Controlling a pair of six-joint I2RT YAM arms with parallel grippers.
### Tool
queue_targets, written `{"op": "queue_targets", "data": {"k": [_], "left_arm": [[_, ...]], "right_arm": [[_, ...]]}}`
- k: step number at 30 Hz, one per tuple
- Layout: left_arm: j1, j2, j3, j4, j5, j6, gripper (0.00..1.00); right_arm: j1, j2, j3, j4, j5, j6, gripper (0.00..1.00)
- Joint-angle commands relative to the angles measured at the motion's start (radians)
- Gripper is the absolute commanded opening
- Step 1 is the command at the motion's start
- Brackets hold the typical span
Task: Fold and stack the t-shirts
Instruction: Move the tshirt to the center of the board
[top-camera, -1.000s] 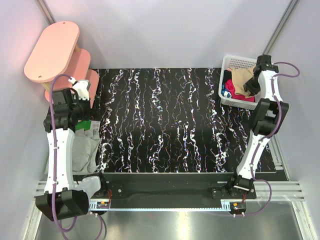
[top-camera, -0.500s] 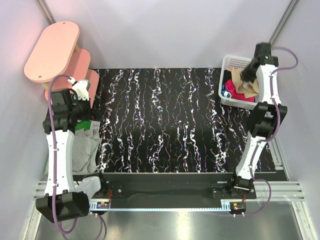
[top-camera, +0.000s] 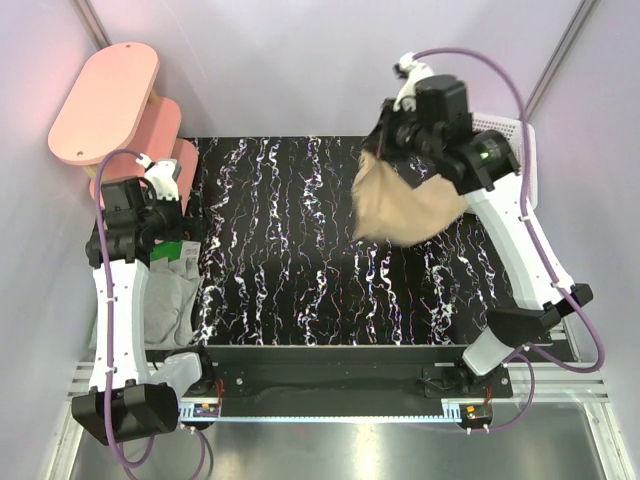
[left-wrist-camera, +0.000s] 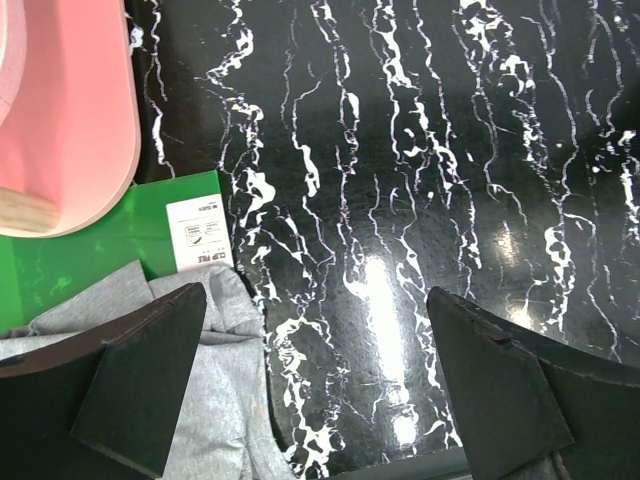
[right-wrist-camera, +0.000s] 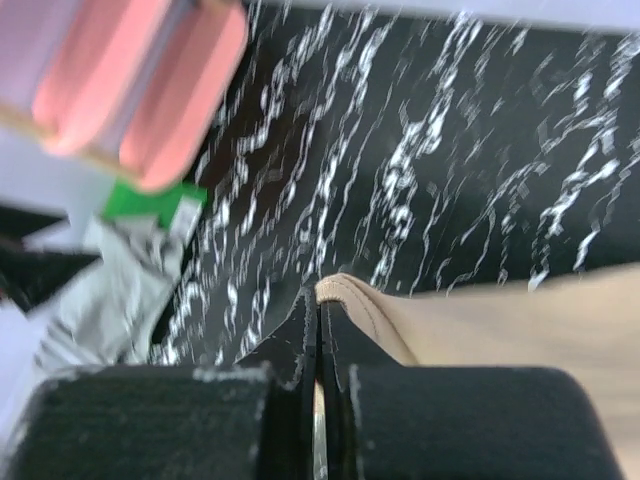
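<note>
A tan t-shirt (top-camera: 405, 205) hangs in the air over the right half of the black marbled table (top-camera: 290, 260). My right gripper (top-camera: 384, 142) is shut on its upper edge. In the right wrist view the fingers (right-wrist-camera: 319, 300) pinch a hemmed edge of the tan t-shirt (right-wrist-camera: 500, 325). A grey t-shirt (top-camera: 170, 300) lies crumpled at the table's left edge, under my left arm. My left gripper (top-camera: 186, 214) hovers above it, open and empty. In the left wrist view my left gripper (left-wrist-camera: 315, 295) is over bare table, with the grey t-shirt (left-wrist-camera: 215, 400) by its left finger.
Pink oval shelves (top-camera: 105, 100) stand at the back left. A flat green sheet with a white label (left-wrist-camera: 90, 255) lies beside them, partly under the grey shirt. A white basket (top-camera: 503, 128) at the back right is mostly hidden behind the right arm.
My right gripper shut on the tan t-shirt in the basket, lifted it out and swung left over the table. The left arm has stayed still.
</note>
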Motion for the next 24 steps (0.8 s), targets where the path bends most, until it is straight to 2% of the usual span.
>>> {"op": "queue_targets", "data": {"k": [1,4,9,13,18,24], "left_arm": [[0.005,-0.018,0.049,0.019,0.06,-0.03,0.99],[0.005,-0.015,0.061,0.014,0.092,-0.048,0.99],[0.005,-0.029,0.07,-0.003,0.154,-0.057,0.99],[0.003,-0.04,0.054,-0.006,0.177,-0.048,0.99],[-0.003,-0.017,0.014,-0.007,0.214,-0.048,0.99],[-0.073,-0.001,-0.041,-0.009,0.295,-0.051,0.98]], "right_arm": [[0.082,0.004,-0.071,-0.004,-0.003,-0.069,0.0],[0.151,0.021,-0.022,-0.026,-0.041,-0.103,0.0],[0.287,0.143,0.25,-0.13,-0.035,-0.156,0.0],[0.369,0.209,0.459,-0.146,-0.099,-0.144,0.0],[0.386,0.242,0.544,-0.107,-0.165,-0.104,0.0],[0.395,0.223,0.495,-0.107,-0.141,-0.106,0.0]]}}
